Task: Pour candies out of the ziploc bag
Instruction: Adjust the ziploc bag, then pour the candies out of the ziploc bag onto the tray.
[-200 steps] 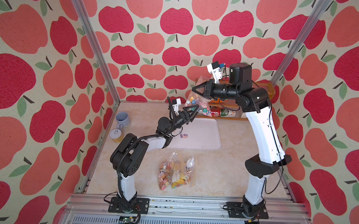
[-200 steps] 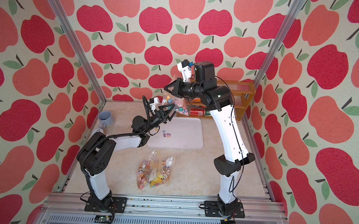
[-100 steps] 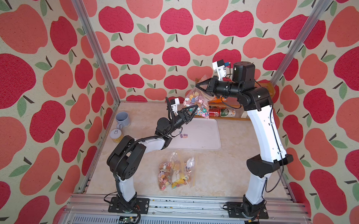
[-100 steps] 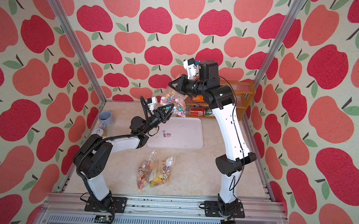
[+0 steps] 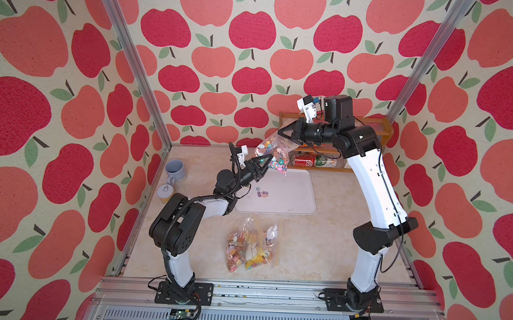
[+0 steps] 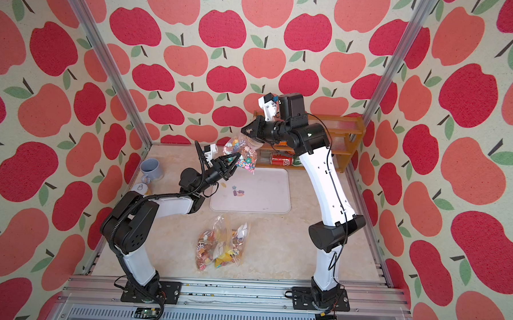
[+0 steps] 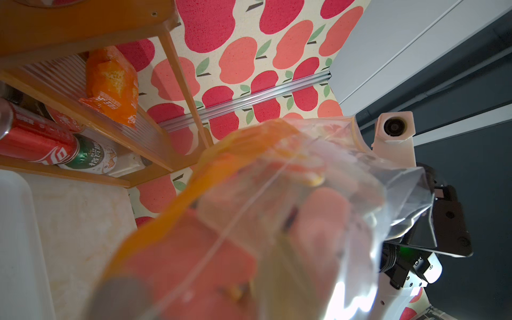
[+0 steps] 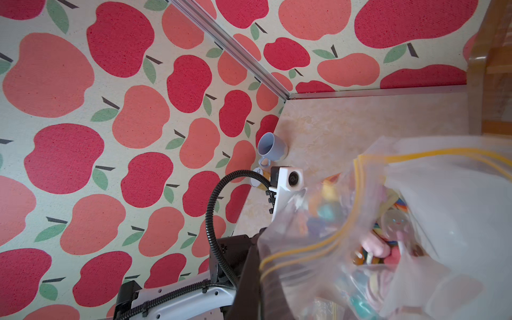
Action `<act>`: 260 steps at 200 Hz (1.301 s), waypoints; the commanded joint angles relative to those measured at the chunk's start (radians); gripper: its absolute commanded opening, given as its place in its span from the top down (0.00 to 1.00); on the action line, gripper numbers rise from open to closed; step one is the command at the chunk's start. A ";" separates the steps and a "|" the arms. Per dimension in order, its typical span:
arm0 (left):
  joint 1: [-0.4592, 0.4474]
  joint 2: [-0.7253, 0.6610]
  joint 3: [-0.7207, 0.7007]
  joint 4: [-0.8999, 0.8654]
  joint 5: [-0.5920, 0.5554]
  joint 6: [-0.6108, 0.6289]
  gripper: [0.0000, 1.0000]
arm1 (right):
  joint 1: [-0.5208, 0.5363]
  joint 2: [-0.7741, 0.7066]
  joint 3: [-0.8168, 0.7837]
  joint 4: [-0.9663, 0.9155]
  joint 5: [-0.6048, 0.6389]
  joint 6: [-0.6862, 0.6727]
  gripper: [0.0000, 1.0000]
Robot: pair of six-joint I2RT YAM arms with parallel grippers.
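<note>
Nearest the arm bases, a second bag [image 5: 253, 247], stuffed with sweets, lay flat on the surface [image 5: 328, 247]. Just behind it sat a white tray [image 5: 295, 202], and a few loose candies [image 5: 261, 192] rested on the tray's left part. At the left wall, level with the tray, stood a small lidded tin [image 5: 165, 191] and behind it a grey mug [image 5: 176, 169].

The left gripper [image 5: 266, 159] reached up over the tray's far left corner. Its jaws were drawn close on the lower end of the ziploc bag [image 5: 272, 151] and, as far as both top views showed, were pinching it. The bag hung in the air above the tray's far edge, tilted, with its yellow zip line [image 8: 327, 243] high and most of the candies still heaped inside near the lower end. Higher and farther back, the right gripper [image 5: 281, 133] had its jaws pressed together on the bag's upper end.

Against the back wall stood a wooden shelf [image 5: 369, 125]. On it were a red can [image 5: 303, 160], a green can [image 5: 325, 162] and an orange packet [image 7: 110, 83].
</note>
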 commanded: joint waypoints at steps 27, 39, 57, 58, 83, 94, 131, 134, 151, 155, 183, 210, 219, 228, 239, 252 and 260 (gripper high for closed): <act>0.089 0.002 0.029 -0.289 0.173 0.064 0.73 | -0.041 -0.029 -0.223 0.095 -0.007 -0.093 1.00; 0.107 0.011 0.047 -0.360 0.214 0.094 0.74 | -0.052 -0.021 -0.275 0.122 -0.019 -0.095 1.00; 0.133 0.054 0.058 -0.380 0.276 0.109 0.75 | -0.068 -0.005 -0.344 0.160 -0.027 -0.099 1.00; 0.134 0.057 0.058 -0.380 0.280 0.109 0.76 | -0.069 -0.004 -0.347 0.162 -0.027 -0.099 1.00; 0.175 0.146 0.078 -0.398 0.367 0.115 0.80 | -0.092 0.014 -0.466 0.251 -0.043 -0.088 1.00; 0.189 0.185 0.086 -0.414 0.405 0.129 0.80 | -0.099 0.021 -0.514 0.286 -0.049 -0.080 1.00; 0.206 0.313 0.104 -0.467 0.482 0.173 0.83 | -0.118 0.017 -0.666 0.391 -0.053 -0.058 1.00; 0.206 0.318 0.103 -0.467 0.485 0.175 0.83 | -0.120 0.015 -0.679 0.401 -0.056 -0.053 1.00; 0.208 0.341 0.100 -0.497 0.506 0.199 0.83 | -0.132 -0.002 -0.761 0.462 -0.062 -0.037 1.00; 0.208 0.342 0.100 -0.513 0.512 0.209 0.84 | -0.136 -0.006 -0.779 0.476 -0.062 -0.035 1.00; 0.216 0.312 0.116 -0.662 0.524 0.299 0.84 | -0.164 -0.010 -0.870 0.531 -0.075 -0.022 1.00; 0.222 0.250 0.176 -0.896 0.527 0.429 0.84 | -0.192 -0.005 -0.912 0.558 -0.076 -0.023 1.00; 0.222 0.237 0.204 -0.983 0.526 0.474 0.84 | -0.201 0.003 -0.917 0.558 -0.081 -0.024 1.00; 0.221 0.228 0.225 -1.035 0.528 0.502 0.84 | -0.208 0.008 -0.925 0.564 -0.085 -0.024 1.00; 0.222 0.223 0.243 -1.080 0.536 0.518 0.84 | -0.215 0.012 -0.934 0.570 -0.086 -0.026 1.00; 0.223 0.218 0.257 -1.116 0.540 0.533 0.85 | -0.220 0.012 -0.947 0.575 -0.088 -0.026 1.00; 0.224 0.214 0.262 -1.129 0.538 0.537 0.86 | -0.221 0.009 -0.955 0.583 -0.090 -0.025 1.00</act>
